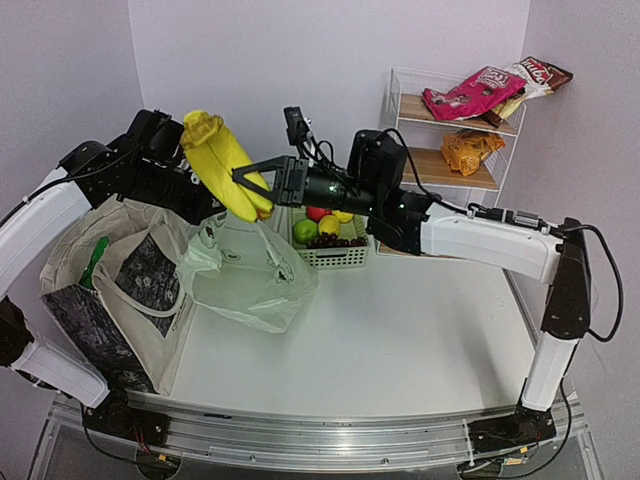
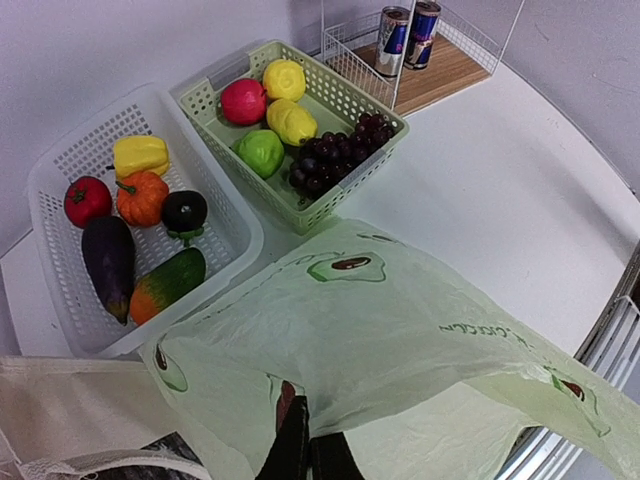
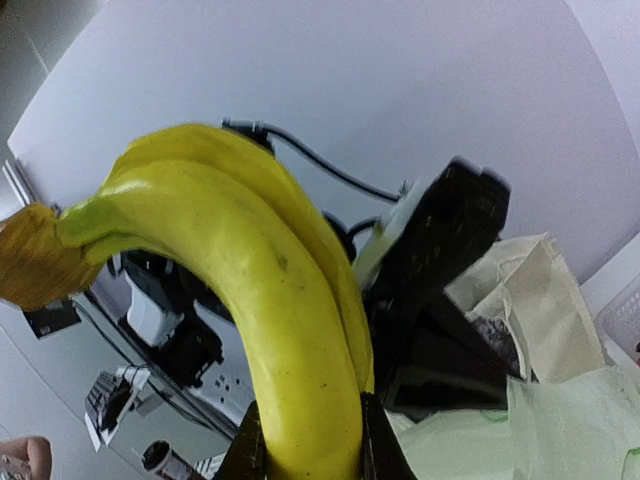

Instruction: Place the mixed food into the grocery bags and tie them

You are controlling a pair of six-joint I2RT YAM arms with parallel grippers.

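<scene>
We log, ahead-left of left jaws: white basket [image 2: 85, 145] holding eggplant [image 2: 108, 262], tomato [image 2: 87, 200], small pumpkin [image 2: 141, 197], yellow pepper [image 2: 140, 155]. Straight ahead: green basket [image 2: 350, 185] holding red apple [image 2: 243, 100], lemons [image 2: 284, 78], lime [image 2: 260, 152]. Well behind right jaws: wire shelf [image 1: 435, 160], pink crisp packet [image 1: 465, 95] on top tier.

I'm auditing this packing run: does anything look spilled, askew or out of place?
Nothing spilled or damaged. The right hand grips the bananas above the plastic bag, which the left hand pinches. Only the dark packet pokes past the wire rack at its right edge.
</scene>
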